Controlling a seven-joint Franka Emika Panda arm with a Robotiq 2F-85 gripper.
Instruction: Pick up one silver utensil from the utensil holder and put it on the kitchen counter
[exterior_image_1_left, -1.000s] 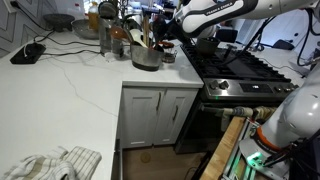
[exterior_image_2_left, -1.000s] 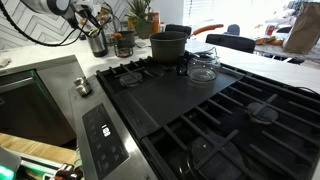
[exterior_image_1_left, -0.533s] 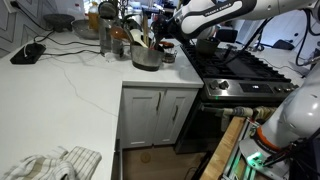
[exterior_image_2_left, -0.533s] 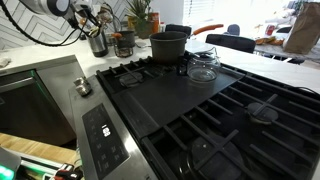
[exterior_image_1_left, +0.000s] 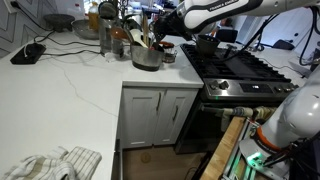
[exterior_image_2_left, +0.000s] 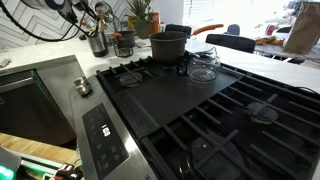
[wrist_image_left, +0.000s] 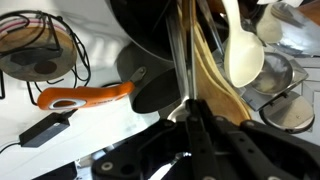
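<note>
While the gripper (exterior_image_1_left: 165, 22), nearly shut on something thin, hovers at 1 o'clock of the holder (exterior_image_1_left: 146, 58) on the tabletop (exterior_image_1_left: 70, 85), lifting a silver utensil (wrist_image_left: 180, 55) could drag neighbouring spoons (wrist_image_left: 208, 75) out.

Camera setup: in an exterior view the cam stands back off the counter (exterior_image_1_left: 70, 85) corner, fairly high, looking across the white top to the back wall, with the stove (exterior_image_1_left: 235, 68) on its right. In an exterior view the cam sits low and close on the stove (exterior_image_2_left: 200, 110), looking along the grates. Both catch the holder (exterior_image_1_left: 146, 57) (exterior_image_2_left: 98, 44), far off. The wrist cam is right up on the holder (wrist_image_left: 150, 35), with the tool (wrist_image_left: 193, 112) at the bottom edge.
</note>
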